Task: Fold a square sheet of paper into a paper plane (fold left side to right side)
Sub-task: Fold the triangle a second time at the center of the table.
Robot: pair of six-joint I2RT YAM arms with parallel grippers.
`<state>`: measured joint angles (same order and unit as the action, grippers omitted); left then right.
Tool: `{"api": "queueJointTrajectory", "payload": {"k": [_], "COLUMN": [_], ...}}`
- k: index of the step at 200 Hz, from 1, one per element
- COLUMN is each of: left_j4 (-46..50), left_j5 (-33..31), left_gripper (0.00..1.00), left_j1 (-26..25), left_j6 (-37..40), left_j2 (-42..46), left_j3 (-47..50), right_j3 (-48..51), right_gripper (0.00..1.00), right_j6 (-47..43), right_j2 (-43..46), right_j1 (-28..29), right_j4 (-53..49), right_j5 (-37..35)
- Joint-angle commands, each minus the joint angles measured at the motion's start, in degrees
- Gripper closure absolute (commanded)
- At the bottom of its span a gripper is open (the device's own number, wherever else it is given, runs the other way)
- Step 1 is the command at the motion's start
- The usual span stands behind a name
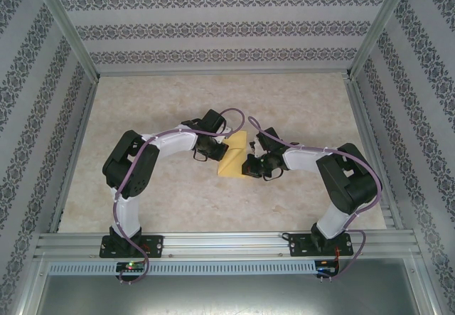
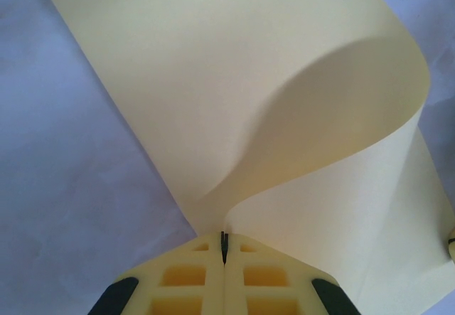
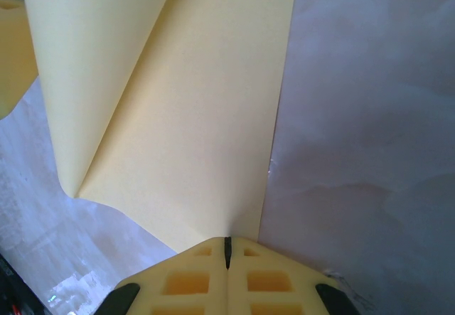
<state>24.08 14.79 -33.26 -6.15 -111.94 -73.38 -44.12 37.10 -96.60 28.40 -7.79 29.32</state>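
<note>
The square sheet of paper is pale yellow and lies mid-table between my two grippers, partly curled over itself. In the left wrist view the sheet rises from the closed tips of my left gripper and bends in a smooth arc to the right. That left gripper is shut on the sheet's edge. In the right wrist view the paper lies flat with a raised flap at the upper left. My right gripper is shut, its tips at the sheet's near corner; whether it pinches the corner I cannot tell. From above, the right gripper sits at the sheet's right side.
The marbled table top is fenced by aluminium rails along the near edge and by posts at the sides. Patterned walls close in the back and both flanks. Purple cables run along both arms.
</note>
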Motion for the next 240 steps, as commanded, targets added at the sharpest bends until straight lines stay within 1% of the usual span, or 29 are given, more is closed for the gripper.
{"api": "queueJointTrajectory", "payload": {"k": [1,66,111,144,166,204,240], "left_j4": [1.1,0.6,0.8,1.0,1.6,1.3,1.7], "left_j5": [0.1,1.9,1.7,1.7,0.6,0.2,-0.1], "left_gripper": [0.99,0.99,0.99,0.99,0.99,0.99,0.99], "left_j1": [0.8,0.8,0.6,0.4,0.0,-0.3,-0.5], "left_j6": [1.5,1.2,1.2,1.2,1.5,1.4,1.4], "left_j2": [-1.1,-2.2,-2.6,-2.6,-2.6,-2.8,-2.8], "left_j3": [-0.3,0.5,1.2,1.5,1.2,1.2,1.1], "right_j3": [0.4,0.1,-0.2,1.7,2.6,3.1,0.2], "right_gripper": [1.00,1.00,0.99,0.99,1.00,1.00,1.00], "right_j6": [-1.2,-1.3,-1.5,1.2,5.0,13.6,15.7], "right_j2": [-1.0,-1.0,0.2,5.7,8.0,3.9,-0.7], "right_j1": [1.0,1.0,1.0,-0.7,-1.1,-0.9,-0.2], "right_j4": [-4.6,-4.9,-3.8,3.8,9.6,23.3,26.5], "right_j5": [-3.0,-3.0,-2.3,1.5,2.4,3.8,3.5]}}
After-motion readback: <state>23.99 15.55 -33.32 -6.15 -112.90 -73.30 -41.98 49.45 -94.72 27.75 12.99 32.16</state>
